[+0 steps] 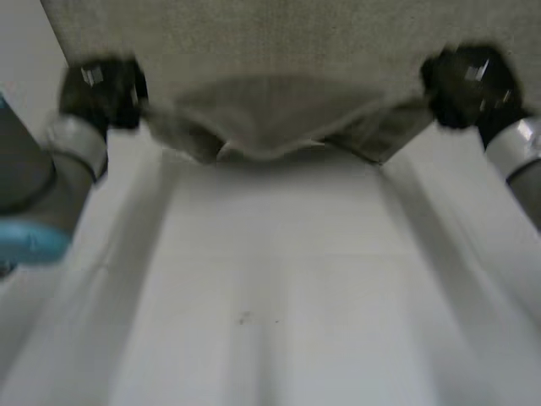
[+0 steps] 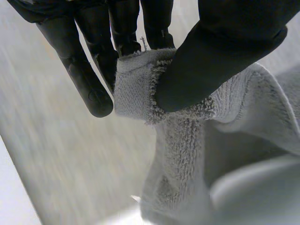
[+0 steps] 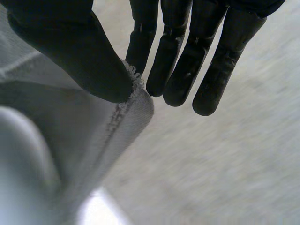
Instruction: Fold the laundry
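**Head view:** The left hand (image 1: 106,89) and the right hand (image 1: 465,85) are each holding one end of the grey towel (image 1: 270,118). The held edge is sagging between them. The rest of the cloth is hanging between the hands, and the white table (image 1: 279,279) is lying nearer the camera.

**Left wrist view:** The thumb is pressing a frayed towel corner against the fingers (image 2: 89,79). Loose cloth is hanging below the palm.

**Right wrist view:** The thumb is pinching a hemmed corner against one finger. The other fingers are extending straight beside the corner.
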Available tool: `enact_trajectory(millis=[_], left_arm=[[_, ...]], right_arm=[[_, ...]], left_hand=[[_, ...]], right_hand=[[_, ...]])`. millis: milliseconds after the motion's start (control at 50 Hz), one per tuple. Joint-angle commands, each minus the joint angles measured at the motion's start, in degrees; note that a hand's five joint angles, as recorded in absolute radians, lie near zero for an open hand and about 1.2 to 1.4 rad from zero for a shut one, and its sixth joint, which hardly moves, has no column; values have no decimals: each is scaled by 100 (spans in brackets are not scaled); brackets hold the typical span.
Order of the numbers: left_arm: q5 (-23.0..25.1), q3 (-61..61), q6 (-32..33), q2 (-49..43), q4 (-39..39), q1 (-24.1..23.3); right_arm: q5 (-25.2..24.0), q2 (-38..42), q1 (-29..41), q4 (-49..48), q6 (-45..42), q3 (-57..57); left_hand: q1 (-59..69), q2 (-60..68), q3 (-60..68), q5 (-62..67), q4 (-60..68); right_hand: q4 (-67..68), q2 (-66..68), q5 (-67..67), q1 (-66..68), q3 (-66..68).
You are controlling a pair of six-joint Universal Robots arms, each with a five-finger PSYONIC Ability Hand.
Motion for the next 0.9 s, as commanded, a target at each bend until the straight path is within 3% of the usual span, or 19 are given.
enact_trajectory(millis=[20,240,360,380,460,620,900], left_arm=[[-27,-1902,85,-56,684,75],[17,-2790,234,630,490,584],[17,-2834,208,779,473,620],[17,-2825,199,779,473,654],[25,-2825,199,771,473,725],[17,-2834,182,762,473,725],[25,-2842,182,744,473,734]], right_arm=[[-812,386,-229,128,-208,1192],[-707,491,-264,2578,-2184,1210],[-548,588,-256,2501,-2062,1148],[-539,666,-264,2414,-1984,1148],[-408,790,-299,2019,-1484,1209],[-47,720,-317,1483,-1016,1569],[-82,737,-282,1034,-1226,1903]], left_hand=[[1362,1021,1031,1096,1025],[1362,1021,1031,1096,1025],[1362,1021,1031,1096,1025],[1362,1021,1031,1096,1025],[1362,1021,1031,1096,1025],[1362,1021,1031,1096,1025],[1362,1021,1031,1096,1025]], right_hand=[[1170,1227,1350,2509,1197],[1170,1227,1350,2509,1197],[1170,1227,1350,2509,1197],[-40,17,140,1299,-13],[-1476,-1419,-1296,-137,-1449],[-2003,-1946,-1823,-664,-1976],[-2458,-2401,-2278,-1119,-2431]])
